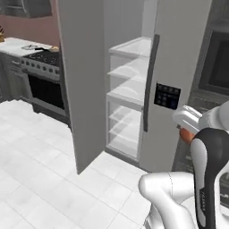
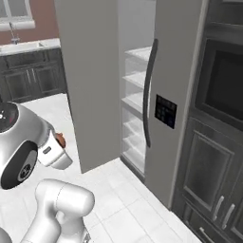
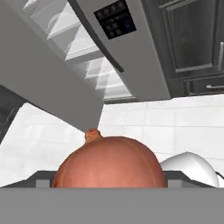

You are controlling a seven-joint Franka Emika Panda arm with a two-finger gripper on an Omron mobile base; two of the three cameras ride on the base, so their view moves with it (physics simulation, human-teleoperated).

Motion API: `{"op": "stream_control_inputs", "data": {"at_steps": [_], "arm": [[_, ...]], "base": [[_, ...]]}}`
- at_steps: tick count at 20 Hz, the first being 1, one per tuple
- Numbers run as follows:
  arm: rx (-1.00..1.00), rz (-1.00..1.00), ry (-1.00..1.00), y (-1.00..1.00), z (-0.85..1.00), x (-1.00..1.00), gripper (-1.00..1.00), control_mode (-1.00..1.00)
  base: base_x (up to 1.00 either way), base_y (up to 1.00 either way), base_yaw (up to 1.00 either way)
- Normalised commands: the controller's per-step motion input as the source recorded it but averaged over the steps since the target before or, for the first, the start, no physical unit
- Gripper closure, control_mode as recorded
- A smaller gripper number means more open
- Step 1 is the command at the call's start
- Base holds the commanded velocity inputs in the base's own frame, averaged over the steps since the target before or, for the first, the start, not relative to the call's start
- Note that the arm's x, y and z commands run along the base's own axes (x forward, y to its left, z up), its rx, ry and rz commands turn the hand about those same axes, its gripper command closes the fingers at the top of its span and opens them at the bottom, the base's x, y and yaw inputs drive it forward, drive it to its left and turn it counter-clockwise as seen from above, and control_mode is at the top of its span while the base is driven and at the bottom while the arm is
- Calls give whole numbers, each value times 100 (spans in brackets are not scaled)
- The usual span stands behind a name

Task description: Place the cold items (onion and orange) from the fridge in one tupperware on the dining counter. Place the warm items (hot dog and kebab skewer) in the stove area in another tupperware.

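- The fridge stands tall and grey; its left door is swung wide open and its right door is closed, with a long dark handle and a dark control panel on that closed door.
- Inside, the white shelves are stacked from top to bottom; nothing can be made out on them in the left base view.
- The left base view takes in a stove with a black oven front, well left of the fridge, and a pale bench behind it bearing small items too blurred to name.
- The right base view instead shows a bench with a sink and faucet at far left, and dark cabinets with a built-in oven just right of the fridge.
- The floor is white tile throughout.
- The white arm is folded low in front of the closed fridge door, apart from it.
- The tool is spread wide around the onion; in the hand view the reddish-brown bulb sits between the dark finger tips, its stem nub pointing toward the fridge.
- The base views show just a sliver of that onion, an orange-red patch at the end of the wrist, outside the fridge and above the floor.
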Motion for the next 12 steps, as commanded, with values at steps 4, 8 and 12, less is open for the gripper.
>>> {"op": "stream_control_inputs", "data": {"at_steps": [4, 8, 12], "arm": [[0, 0, 0, 0, 0, 0, 100, 100], [0, 0, 0, 0, 0, 0, 100, 100], [0, 0, 0, 0, 0, 0, 100, 100]], "base": [[-83, -60, 55], [-89, -60, 54], [-100, -56, 51]]}}
